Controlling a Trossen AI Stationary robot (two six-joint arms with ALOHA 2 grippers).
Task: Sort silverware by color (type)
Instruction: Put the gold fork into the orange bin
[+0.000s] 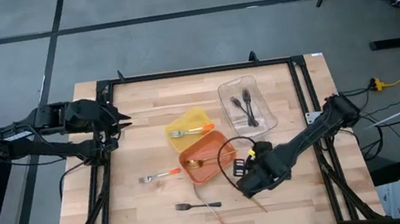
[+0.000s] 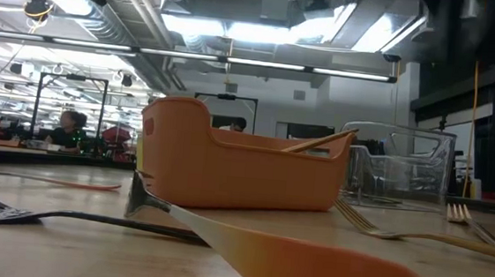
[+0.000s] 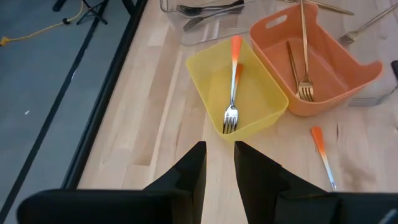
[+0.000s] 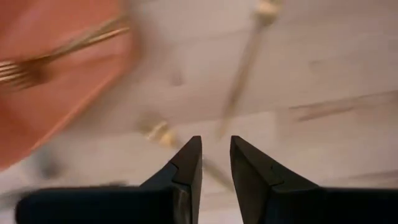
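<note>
Silverware lies in three trays and loose on my wooden desk (image 1: 137,113). Starting at the left, my left tool (image 1: 123,119) hangs over the desk's left edge with its fingers (image 3: 189,174) a narrow gap apart and nothing between them. Toward the front, a fork with an orange handle (image 1: 159,176) lies loose on the bare wood, left of the orange tray. Closer to the front edge lies a black fork (image 1: 196,205), with one more thin utensil (image 1: 211,210) crossing beside it; I cannot tell its colour from above.

At mid-desk, the yellow tray (image 1: 199,117) holds two utensils with orange handles (image 3: 232,87). Touching it on the near right, the orange tray (image 1: 224,164) holds gold forks (image 3: 303,56). Behind and to the right, the clear tray (image 1: 222,91) holds black forks (image 1: 246,109).

My right tool (image 1: 245,189) moves well above the desk just beside the orange tray's front right corner, fingers (image 4: 186,168) slightly apart, gripping nothing. A gold utensil (image 4: 242,74) lies on the wood just ahead of it, and another thin gold piece (image 4: 163,134) lies near the fingertips.
</note>
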